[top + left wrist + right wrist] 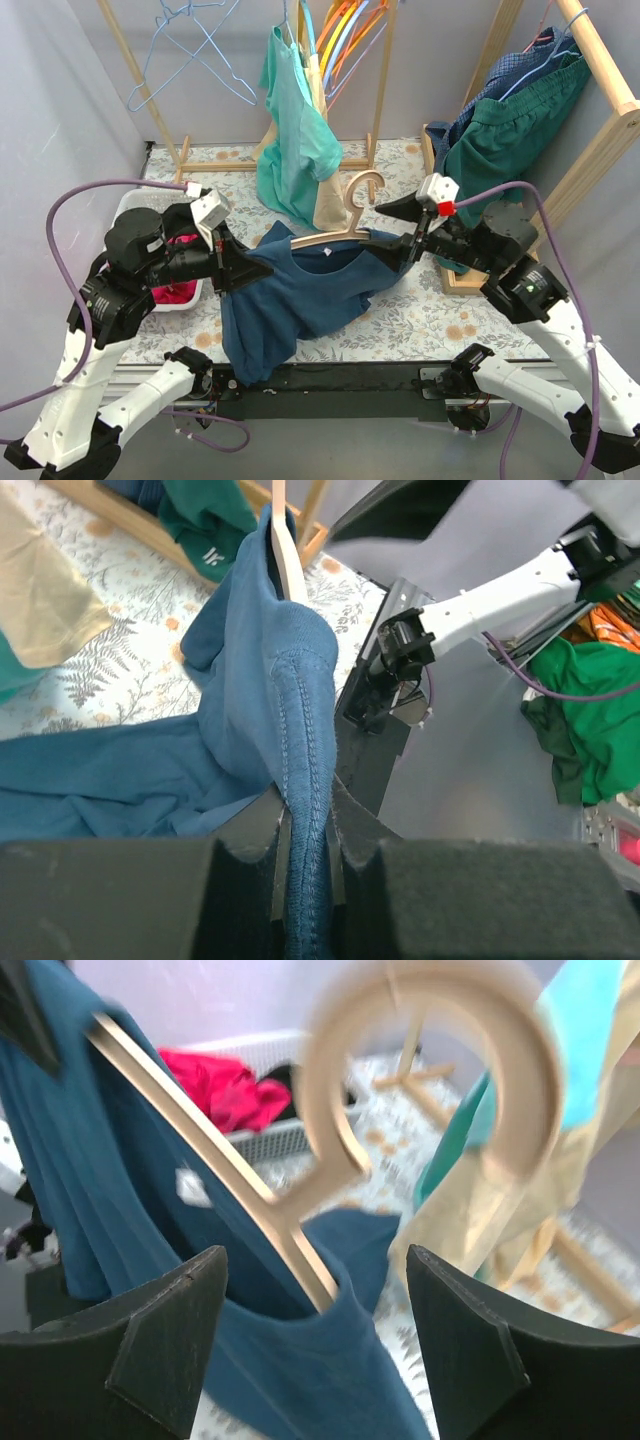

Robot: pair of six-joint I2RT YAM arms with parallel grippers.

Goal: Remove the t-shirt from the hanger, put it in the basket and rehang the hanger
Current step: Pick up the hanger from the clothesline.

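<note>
Shirt position: the blue t-shirt (pixel 300 290) hangs on the wooden hanger (pixel 335 237), held up between the two arms above the tabletop (pixel 430 310); its lower part slumps toward the near edge.
Handling: it looks soft, light and limp, so it will probably stretch and drag rather than slide off as one piece. The hanger is stiff and thin.
Where to hold: the thick shoulder seam is a sound grip, since the stitching gives the fingers something to bite. The bare hook or the neck of the hanger suits the other arm.
Left gripper (pixel 228 268): its fingers (pixel 110 900) are clamped together on the shoulder seam.
Right gripper (pixel 408 245): its fingers (pixel 150 1360) stand apart at the hanger's far shoulder and grip nothing that I can see.
Containers: the white basket (pixel 135 200) to the left holds a red garment (pixel 178 291); what else is in it is hidden.
</note>
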